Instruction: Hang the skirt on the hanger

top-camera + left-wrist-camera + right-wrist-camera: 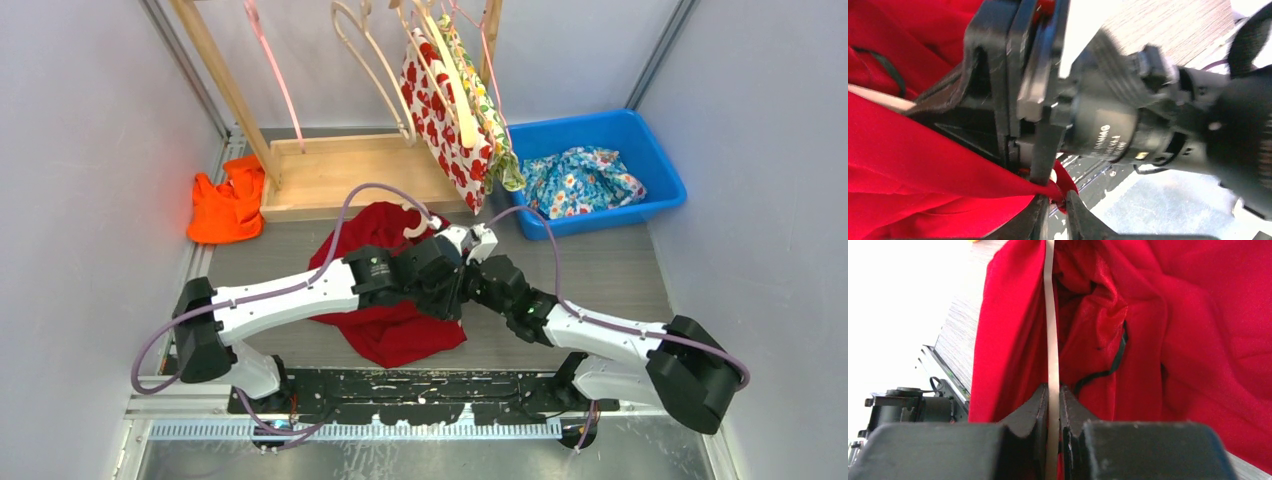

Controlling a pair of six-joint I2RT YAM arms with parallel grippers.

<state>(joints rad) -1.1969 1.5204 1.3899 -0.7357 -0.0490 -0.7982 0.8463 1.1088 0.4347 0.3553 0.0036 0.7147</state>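
Observation:
A red skirt (395, 325) lies crumpled on the table in front of the arms. It also shows in the left wrist view (908, 150) and in the right wrist view (1198, 340). A pale wooden hanger (1050, 315) runs inside the skirt; its hook (415, 226) sticks out at the far side. My right gripper (1053, 390) is shut on the hanger's thin bar. My left gripper (1057, 200) is slightly open at an edge of the skirt, right beside the right gripper (470, 262). Both grippers meet over the skirt's right side.
A wooden rack (340, 165) stands at the back with empty hangers (375, 70) and hung patterned skirts (450, 110). A blue bin (655, 165) with floral cloth sits at the back right. An orange garment (228, 205) lies at the back left.

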